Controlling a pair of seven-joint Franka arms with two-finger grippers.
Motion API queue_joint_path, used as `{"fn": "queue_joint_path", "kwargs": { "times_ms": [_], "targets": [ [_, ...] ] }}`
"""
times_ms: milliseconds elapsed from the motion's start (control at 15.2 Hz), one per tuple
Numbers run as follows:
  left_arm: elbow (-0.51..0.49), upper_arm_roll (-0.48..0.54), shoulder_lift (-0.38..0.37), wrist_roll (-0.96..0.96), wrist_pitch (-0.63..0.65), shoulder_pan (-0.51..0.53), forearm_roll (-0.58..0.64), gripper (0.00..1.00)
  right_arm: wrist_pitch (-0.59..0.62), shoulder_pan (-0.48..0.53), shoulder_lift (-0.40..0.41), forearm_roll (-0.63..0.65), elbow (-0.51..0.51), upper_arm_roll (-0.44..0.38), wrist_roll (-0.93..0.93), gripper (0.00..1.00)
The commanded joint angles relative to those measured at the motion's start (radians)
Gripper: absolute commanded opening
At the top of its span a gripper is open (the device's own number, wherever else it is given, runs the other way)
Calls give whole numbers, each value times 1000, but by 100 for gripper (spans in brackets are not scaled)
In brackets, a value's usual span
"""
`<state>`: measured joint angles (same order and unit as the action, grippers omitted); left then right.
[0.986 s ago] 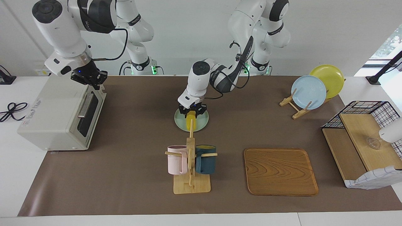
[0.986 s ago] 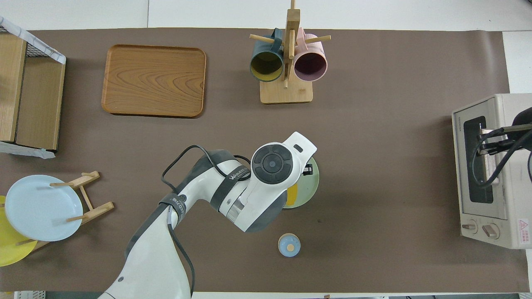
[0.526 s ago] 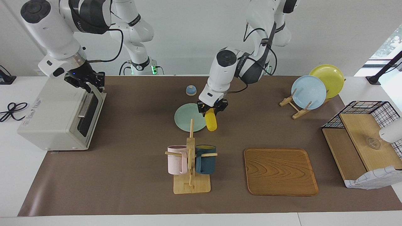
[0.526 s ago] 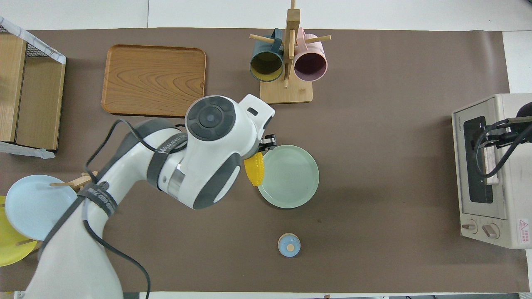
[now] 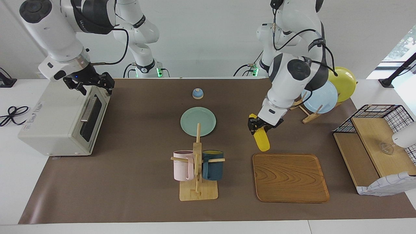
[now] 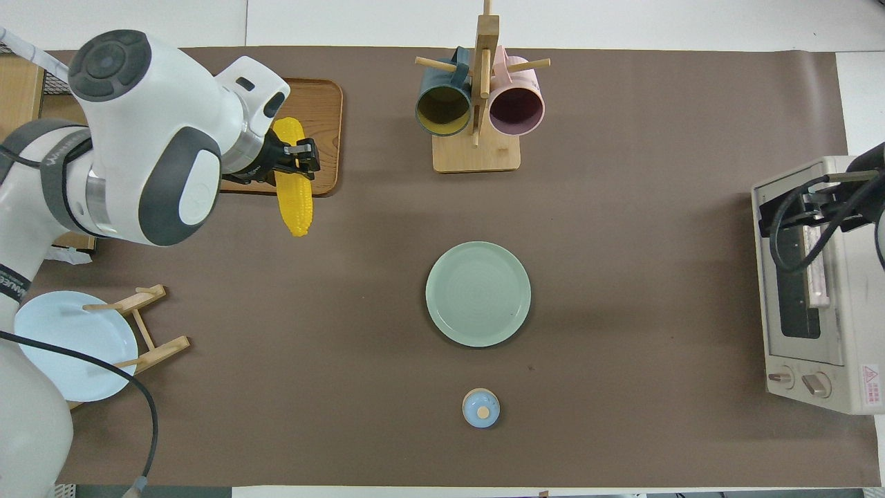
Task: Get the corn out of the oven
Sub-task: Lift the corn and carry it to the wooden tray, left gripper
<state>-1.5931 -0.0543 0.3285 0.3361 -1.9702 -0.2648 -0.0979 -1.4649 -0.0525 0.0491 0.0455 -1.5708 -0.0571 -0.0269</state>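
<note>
Corn hangs tilted in the left claw, gripped tight, up over the brown surface by the wooden tray. Right claw hovers spread wide at the top of the oven, whose door is closed. White wall at the robots' end.

My left forearm hides most of wooden tray in overhead view, plus part of shelf rack. Middle of corn tucked inside my left gripper; finger contact unclear. Yellow plate partly covered by my left elbow. Oven cut by overhead view's edge; my right gripper over its top edge, oven interior not visible through dark door.
</note>
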Motion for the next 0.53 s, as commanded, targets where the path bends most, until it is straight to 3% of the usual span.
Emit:
{"fn": "queue_joint_path", "kwargs": {
  "times_ms": [0,197,460],
  "targets": [
    [129,-13,108,-40,28,45,62,0,31,-32,8,-3,17,-39,4,100],
    [324,-12,275,-40,43,75,92,0,23,-35,-31,-3,-34,-44,-13,100],
    [461,-9,398,-40,30,91,107,0,-5,-24,-57,-7,-77,-44,-18,100]
  ]
}}
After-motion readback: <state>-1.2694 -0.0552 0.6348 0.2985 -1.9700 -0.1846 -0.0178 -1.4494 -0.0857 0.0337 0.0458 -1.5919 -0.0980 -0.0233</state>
